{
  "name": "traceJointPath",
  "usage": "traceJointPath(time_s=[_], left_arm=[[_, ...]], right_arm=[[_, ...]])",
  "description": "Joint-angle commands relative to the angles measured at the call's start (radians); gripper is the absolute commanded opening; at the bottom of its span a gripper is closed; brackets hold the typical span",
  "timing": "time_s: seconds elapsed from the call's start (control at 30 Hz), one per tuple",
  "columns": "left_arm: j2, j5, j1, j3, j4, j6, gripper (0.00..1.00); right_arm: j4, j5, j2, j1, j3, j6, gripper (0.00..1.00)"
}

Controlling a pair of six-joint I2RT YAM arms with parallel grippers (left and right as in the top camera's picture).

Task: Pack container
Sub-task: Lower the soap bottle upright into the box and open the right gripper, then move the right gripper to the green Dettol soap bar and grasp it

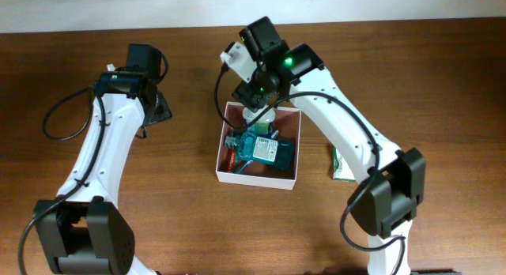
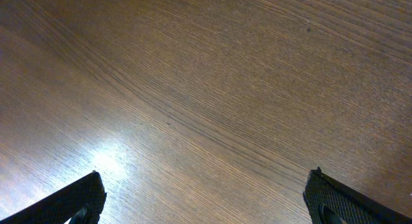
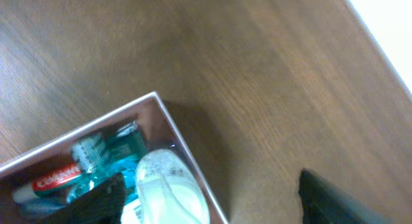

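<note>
The container, a shallow white square box, sits mid-table; its rim also shows in the right wrist view. Inside lie a teal bottle, a red toothpaste tube and a white translucent bottle at the far corner. My right gripper hovers over the box's far edge, jaws wide open either side of the bottle and box wall, gripping nothing. My left gripper is to the left of the box, open and empty above bare wood.
A small green-and-white packet lies on the table just right of the container, under the right arm. The wooden table's far edge runs close behind the right gripper.
</note>
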Motion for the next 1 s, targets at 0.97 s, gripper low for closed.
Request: traceJointPath(time_s=[0.97], left_arm=[[-0.015, -0.014, 0.002, 0.005, -0.001, 0.002, 0.99]], right_arm=[[-0.211, 0.074, -0.161, -0.447, -0.47, 0.527, 0.96]])
